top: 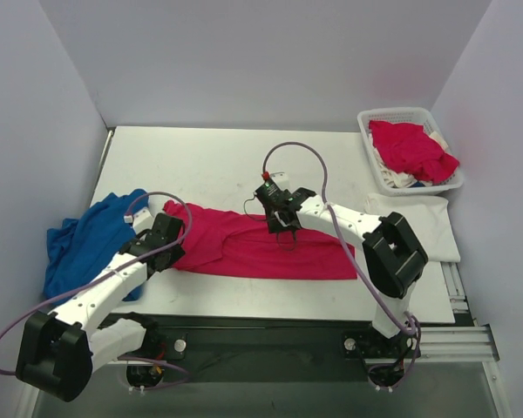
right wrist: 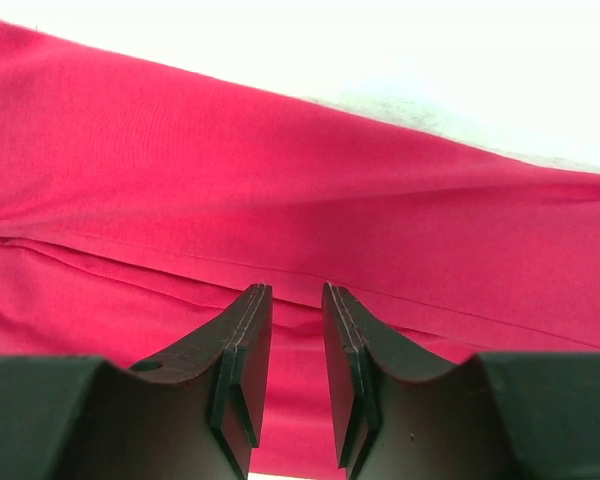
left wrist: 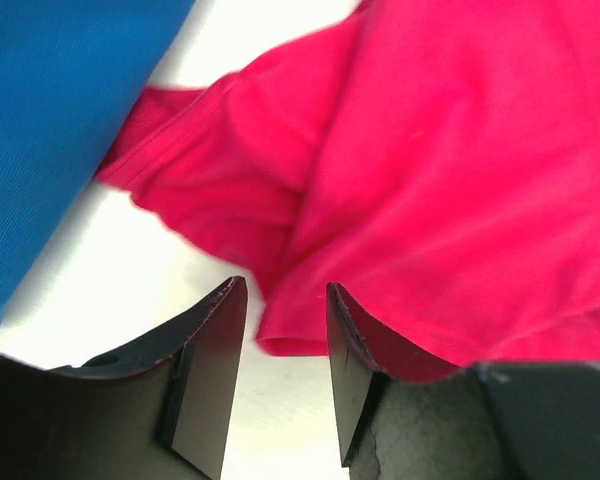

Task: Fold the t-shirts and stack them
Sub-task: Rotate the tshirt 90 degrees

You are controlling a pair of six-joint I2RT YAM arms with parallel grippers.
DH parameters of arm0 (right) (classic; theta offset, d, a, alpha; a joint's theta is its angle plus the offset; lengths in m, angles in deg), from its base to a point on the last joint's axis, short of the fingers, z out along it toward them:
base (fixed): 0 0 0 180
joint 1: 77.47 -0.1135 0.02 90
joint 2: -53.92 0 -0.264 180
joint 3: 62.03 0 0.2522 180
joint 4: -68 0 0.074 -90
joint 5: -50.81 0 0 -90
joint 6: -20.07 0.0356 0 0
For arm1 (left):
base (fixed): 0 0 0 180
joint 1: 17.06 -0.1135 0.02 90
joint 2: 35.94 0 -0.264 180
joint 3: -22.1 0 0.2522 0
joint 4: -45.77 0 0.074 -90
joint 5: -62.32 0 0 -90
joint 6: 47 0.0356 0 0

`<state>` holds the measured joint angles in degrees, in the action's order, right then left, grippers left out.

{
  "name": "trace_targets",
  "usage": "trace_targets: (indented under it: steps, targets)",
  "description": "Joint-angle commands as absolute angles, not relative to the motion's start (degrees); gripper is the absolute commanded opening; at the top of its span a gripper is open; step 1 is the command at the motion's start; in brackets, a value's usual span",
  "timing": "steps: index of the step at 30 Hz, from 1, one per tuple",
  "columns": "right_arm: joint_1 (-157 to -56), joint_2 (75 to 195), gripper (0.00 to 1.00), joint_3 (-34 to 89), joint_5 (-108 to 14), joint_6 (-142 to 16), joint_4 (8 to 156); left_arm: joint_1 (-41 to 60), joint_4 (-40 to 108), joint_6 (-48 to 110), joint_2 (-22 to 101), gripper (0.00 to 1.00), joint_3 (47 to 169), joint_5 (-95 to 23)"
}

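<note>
The table (top: 244,152) carries one long pinkish-red t-shirt (top: 261,254) across its middle. It seems already folded lengthwise into a narrow band, so I judge that the cross folds are still to do. Left of this shirt, a blue cloth (top: 87,239) lies crumpled and partly over the table edge. Right of it lies a white t-shirt (top: 423,228), flat and probably folded, though the view from above is too poor to be sure; it may be the start of the stack. Beyond the shirt's right end, the basket (top: 363,122) holds another red t-shirt (top: 410,148) unfolded, so much work remains. The left gripper (left wrist: 285,290) is at the shirt's left end, jaws apart with the hem just ahead of them. The right gripper (right wrist: 297,290) hovers over its upper middle, jaws narrowly apart and gripping nothing.
</note>
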<state>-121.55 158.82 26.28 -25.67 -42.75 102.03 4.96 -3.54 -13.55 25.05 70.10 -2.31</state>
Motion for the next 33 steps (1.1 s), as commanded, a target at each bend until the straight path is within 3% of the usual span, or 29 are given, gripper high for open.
trace_targets:
  steps: [1, 5, 16, 23, 33]
  targets:
    - [-119.8, 154.3, 0.29, 25.5, -22.1, -42.6, 105.0, 5.8, -0.5, -11.6, 25.3, 0.49, 75.1, 0.5]
    - [-116.7, 153.2, 0.30, 23.3, -22.0, -42.4, 105.6, 6.0, 1.9, -10.9, 28.7, 0.50, 78.1, 0.8]
    - [-112.3, 151.3, 0.29, 19.8, -22.9, -42.7, 105.6, 5.9, 6.5, -13.8, 53.7, 0.51, 88.1, 2.4]
    - [-111.2, 151.2, 0.29, 20.4, -23.2, -43.4, 105.5, 5.1, -0.8, -16.2, 71.3, 0.51, 100.9, 1.4]
    - [-105.9, 152.0, 0.29, 21.8, -23.8, -44.3, 105.6, 0.5, -4.6, -11.4, 86.4, 0.51, 124.8, -1.4]
